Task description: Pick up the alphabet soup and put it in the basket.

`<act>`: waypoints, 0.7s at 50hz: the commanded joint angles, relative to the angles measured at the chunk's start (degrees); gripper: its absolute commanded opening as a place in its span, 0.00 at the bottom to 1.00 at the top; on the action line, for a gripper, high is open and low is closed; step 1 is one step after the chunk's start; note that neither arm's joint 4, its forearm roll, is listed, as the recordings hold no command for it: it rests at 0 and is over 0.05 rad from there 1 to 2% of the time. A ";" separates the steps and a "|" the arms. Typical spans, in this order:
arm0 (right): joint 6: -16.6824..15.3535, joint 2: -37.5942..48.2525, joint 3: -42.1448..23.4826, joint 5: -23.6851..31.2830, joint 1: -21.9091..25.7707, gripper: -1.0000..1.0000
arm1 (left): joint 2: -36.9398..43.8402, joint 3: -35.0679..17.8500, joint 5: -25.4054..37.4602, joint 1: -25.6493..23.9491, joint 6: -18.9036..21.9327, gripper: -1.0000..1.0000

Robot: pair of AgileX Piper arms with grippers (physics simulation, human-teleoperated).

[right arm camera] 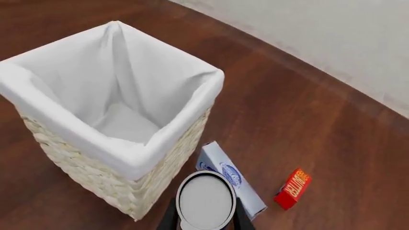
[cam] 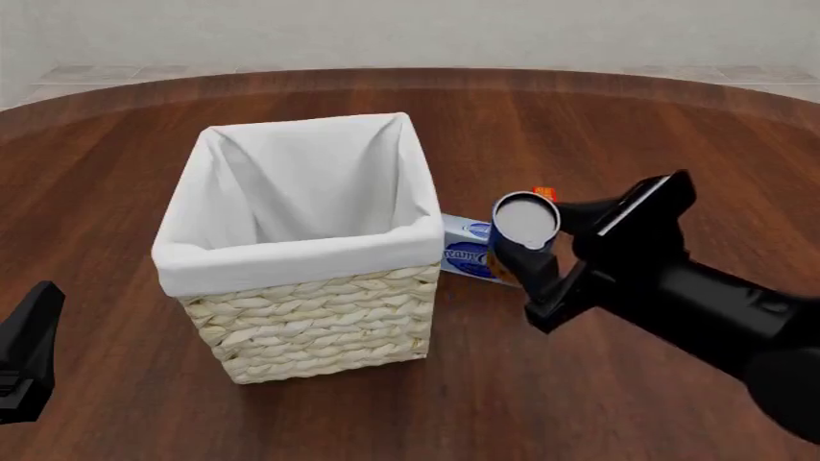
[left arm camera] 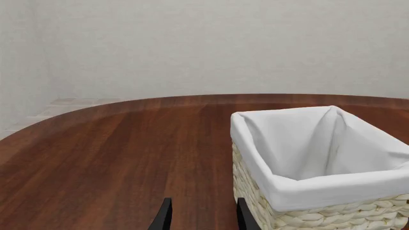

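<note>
Alphabet soup (cam: 525,219) held upright beside lined basket (cam: 307,317).

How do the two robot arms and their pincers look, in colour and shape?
Both are plain black. The right arm is thick and rounded, with a flat angular block near the wrist catching a pale edge highlight. The right pincer and left pincer have thin, flat, dark fingers. No cables or markings are visible.

A dark wooden table (cam: 602,115) is seen, on which a wicker basket (cam: 307,322), a blue-white box (cam: 468,247) just beside it, and a small red box (right arm camera: 292,188) are set.
</note>
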 commanded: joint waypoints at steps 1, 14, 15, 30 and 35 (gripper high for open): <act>0.42 -1.80 -2.72 1.88 0.06 0.00 | 0.00 0.00 0.00 0.00 0.00 1.00; -1.48 -2.21 -7.17 3.60 0.27 0.00 | 0.00 0.00 0.00 0.00 0.00 1.00; -1.61 -2.25 -7.40 3.69 0.19 0.00 | 0.00 0.00 0.00 0.00 0.00 1.00; -2.41 -0.83 -11.77 4.07 0.11 0.00 | 0.00 0.00 0.00 0.00 0.00 1.00; -2.58 -0.35 -12.77 3.90 0.54 0.00 | 0.00 0.00 0.00 0.00 0.00 1.00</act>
